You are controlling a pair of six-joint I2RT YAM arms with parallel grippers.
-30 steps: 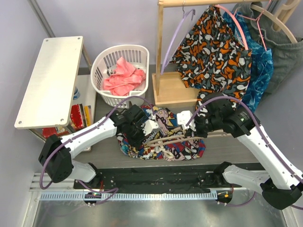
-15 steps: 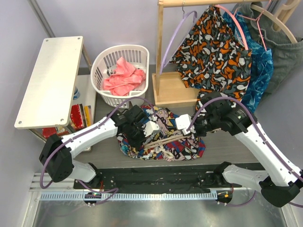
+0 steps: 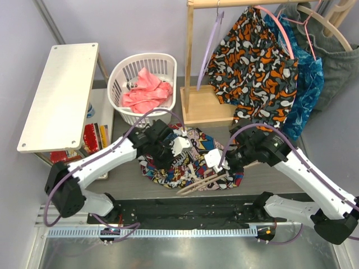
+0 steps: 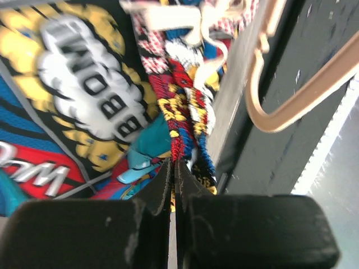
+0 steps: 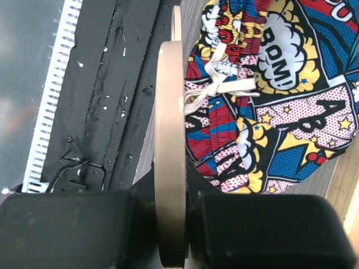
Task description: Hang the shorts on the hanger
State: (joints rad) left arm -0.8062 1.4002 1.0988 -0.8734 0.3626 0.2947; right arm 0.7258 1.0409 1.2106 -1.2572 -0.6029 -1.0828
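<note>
The pop-art shorts [image 3: 188, 162] lie bunched on the table between the arms; they also show in the left wrist view [image 4: 84, 112] and the right wrist view [image 5: 269, 106], with the white drawstring [image 5: 216, 89]. My left gripper [image 3: 180, 147] is shut on a fold of the waistband [image 4: 178, 140]. My right gripper [image 3: 214, 161] is shut on the beige wooden hanger [image 5: 170, 145]. The hanger [image 3: 203, 183] slants over the shorts' near edge, and an arm of it shows in the left wrist view [image 4: 303, 95].
A white basket [image 3: 120, 70] with pink cloth [image 3: 147, 92] stands at the back left. A wooden rack [image 3: 189, 61] holds a lilac hanger [image 3: 208, 45], an orange-black garment [image 3: 252, 67] and blue cloth [image 3: 308, 84]. A white shelf [image 3: 59, 95] is at the left.
My right gripper has swung the hanger toward the near edge, so it now slants at the shorts' front. My left gripper has lifted the waistband slightly toward the back.
</note>
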